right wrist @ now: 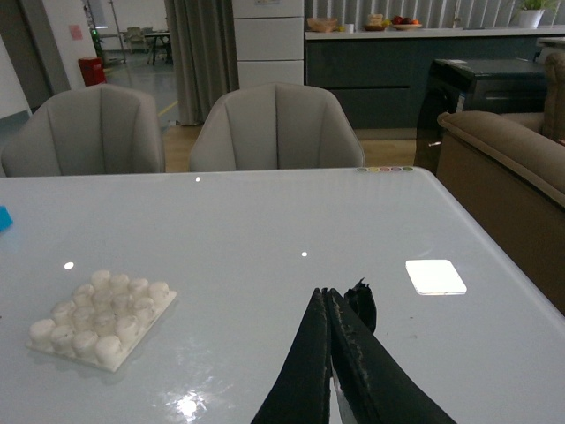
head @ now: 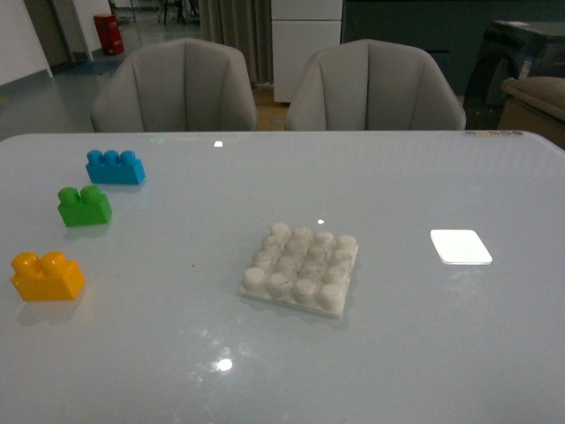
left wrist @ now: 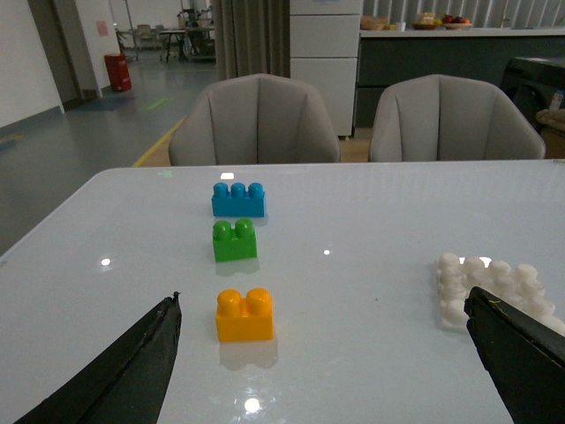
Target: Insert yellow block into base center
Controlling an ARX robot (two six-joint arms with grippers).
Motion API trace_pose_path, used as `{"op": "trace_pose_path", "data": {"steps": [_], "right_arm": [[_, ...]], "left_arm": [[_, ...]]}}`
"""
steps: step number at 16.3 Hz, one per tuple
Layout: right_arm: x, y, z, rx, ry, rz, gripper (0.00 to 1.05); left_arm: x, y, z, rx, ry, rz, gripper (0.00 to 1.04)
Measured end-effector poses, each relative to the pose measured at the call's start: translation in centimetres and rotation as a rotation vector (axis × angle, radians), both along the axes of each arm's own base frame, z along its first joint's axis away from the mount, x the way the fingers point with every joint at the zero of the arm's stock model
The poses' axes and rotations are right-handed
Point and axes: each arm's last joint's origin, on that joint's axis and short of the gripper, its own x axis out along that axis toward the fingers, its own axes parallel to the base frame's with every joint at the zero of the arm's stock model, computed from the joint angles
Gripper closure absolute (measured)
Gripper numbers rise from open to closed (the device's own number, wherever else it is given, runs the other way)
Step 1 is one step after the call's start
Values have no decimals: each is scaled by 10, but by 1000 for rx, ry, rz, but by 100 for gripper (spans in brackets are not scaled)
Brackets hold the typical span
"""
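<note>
Yellow block (head: 48, 276) off base (head: 301, 269), wrist-view left end effector (left wrist: 323, 299) released, right end effector (right wrist: 328, 297) clenched

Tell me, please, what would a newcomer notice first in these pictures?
Three bright toy bricks stand in a line on the left side of the table: a blue brick farthest away, a green brick in the middle and a yellow brick nearest. Near the middle of the table lies a white studded plate, with a smooth white rectangle to its right.
</note>
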Motion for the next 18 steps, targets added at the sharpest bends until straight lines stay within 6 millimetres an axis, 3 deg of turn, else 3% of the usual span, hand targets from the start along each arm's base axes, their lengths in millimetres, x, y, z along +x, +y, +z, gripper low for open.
{"op": "trace_pose_path", "data": {"steps": [3, 4, 14, 17, 18], "right_arm": [[-12, 0, -16, -1, 38, -1, 103], [-13, 0, -8, 0, -26, 0, 103], [-12, 0, -12, 0, -3, 0, 103], [-12, 0, -12, -2, -3, 0, 74], [-12, 0, -12, -2, -3, 0, 38]], "left_arm": [[0, 0, 0, 0, 0, 1, 7], [0, 0, 0, 0, 0, -1, 7], [0, 0, 0, 0, 0, 0, 7], [0, 0, 0, 0, 0, 0, 7], [0, 0, 0, 0, 0, 0, 7]]}}
